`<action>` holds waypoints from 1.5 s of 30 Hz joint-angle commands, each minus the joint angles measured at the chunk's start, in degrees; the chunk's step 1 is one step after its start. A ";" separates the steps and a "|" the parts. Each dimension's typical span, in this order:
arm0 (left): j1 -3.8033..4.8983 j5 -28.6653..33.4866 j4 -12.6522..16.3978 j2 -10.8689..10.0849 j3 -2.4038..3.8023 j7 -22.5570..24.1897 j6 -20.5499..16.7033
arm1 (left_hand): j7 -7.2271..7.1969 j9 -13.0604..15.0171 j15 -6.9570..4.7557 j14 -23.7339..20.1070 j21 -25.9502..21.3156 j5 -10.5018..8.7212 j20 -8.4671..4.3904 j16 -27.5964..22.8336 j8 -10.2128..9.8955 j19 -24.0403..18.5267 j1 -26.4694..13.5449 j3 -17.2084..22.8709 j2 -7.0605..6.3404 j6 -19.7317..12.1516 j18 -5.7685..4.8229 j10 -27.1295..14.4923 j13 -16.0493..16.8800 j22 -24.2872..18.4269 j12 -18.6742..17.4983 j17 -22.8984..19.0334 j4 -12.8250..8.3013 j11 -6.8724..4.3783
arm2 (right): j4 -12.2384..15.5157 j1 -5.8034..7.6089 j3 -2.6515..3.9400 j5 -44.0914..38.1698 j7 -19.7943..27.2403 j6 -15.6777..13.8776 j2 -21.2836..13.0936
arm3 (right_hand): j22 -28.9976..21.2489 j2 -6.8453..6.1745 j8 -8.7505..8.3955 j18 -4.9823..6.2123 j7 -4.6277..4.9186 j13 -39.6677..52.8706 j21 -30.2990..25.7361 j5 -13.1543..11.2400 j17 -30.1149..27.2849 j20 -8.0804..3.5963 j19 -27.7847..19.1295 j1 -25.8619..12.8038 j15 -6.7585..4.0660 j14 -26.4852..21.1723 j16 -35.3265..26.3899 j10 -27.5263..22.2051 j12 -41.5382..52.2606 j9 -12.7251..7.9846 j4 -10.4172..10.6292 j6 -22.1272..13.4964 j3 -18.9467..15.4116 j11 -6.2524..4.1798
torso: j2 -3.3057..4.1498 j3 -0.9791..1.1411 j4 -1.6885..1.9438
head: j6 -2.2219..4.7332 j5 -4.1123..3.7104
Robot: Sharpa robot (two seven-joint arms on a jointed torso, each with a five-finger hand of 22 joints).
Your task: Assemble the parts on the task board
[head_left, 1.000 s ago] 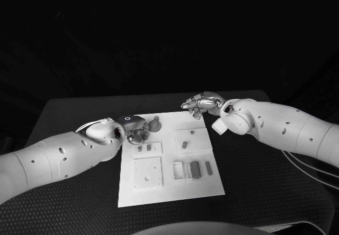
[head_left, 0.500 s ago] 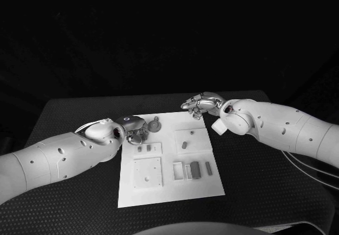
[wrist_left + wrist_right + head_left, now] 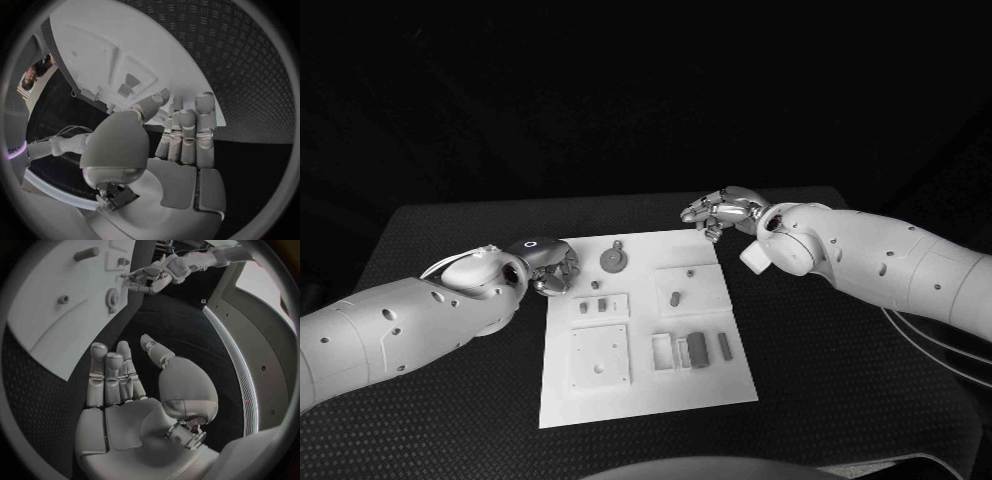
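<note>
While both robot hands, left (image 3: 548,268) and right (image 3: 720,212), are open and hold nothing, you must pick a part (image 3: 612,259) from the task board (image 3: 718,375) next.

The left hand (image 3: 548,268) hangs over the task board's (image 3: 646,385) far left corner, fingers together and holding nothing, so the round part (image 3: 613,260) beside it lies uncovered. The right hand (image 3: 718,212) hovers beyond the far right corner, off the plate. Between the 2 hands the board lies unobstructed from above; the raised blocks (image 3: 691,349) near the middle stand low.
</note>
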 commanded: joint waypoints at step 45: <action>0.76 61.61 0.62 -6.11 4.72 16.79 8.71 | 0.70 2.29 8.79 -14.58 -29.54 -1.10 9.17 -38.68 -0.01 -19.35 -7.66 -10.75 1.75 -5.28 1.82 -12.03 -5.11 -22.17 -0.07 -13.35 -4.10 3.61 | 9.32 -1.68 -2.48 -67.17 -3.77 -7.51 -3.46 | -0.83 -4.72 1.25 1.16 1.34 -21.58 -4.40 0.22 -4.48 -1.43 5.78 6.53 1.59 7.93 -8.01 7.56 -33.47 -1.14 0.99 -0.61 1.54 1.94 | 0.03 -0.09 0.05 | 1.53 -0.24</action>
